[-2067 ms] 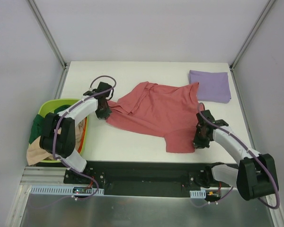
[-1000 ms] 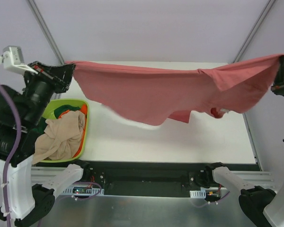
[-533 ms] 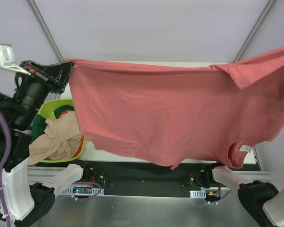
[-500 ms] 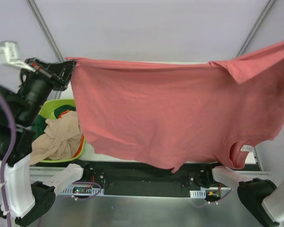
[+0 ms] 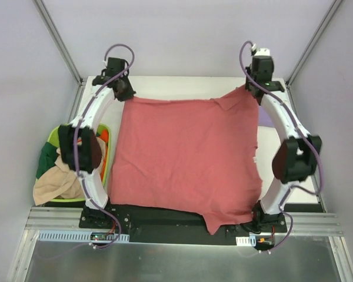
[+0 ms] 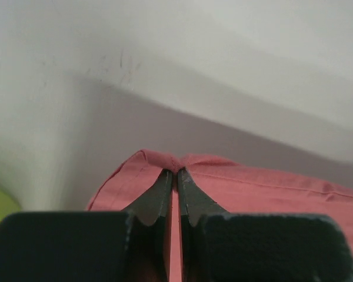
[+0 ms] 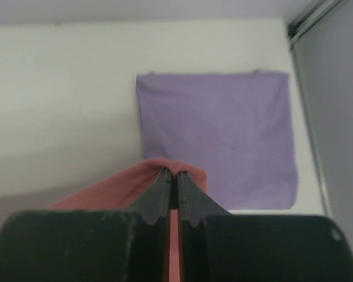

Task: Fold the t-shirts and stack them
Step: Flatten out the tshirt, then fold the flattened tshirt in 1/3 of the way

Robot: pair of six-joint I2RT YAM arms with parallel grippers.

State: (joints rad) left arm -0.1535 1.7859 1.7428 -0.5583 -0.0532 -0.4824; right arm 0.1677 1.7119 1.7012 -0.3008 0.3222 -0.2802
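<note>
Red t-shirt spread flat, near hem overhanging table edge, far corners pinched tight by left gripper and right gripper, folded purple t-shirt far right, green laundry basket left

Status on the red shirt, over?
Left gripper, right gripper shut on red shirt, far corners. Shirt spread flat, near edge overhanging table. Purple shirt by right corner.
</note>
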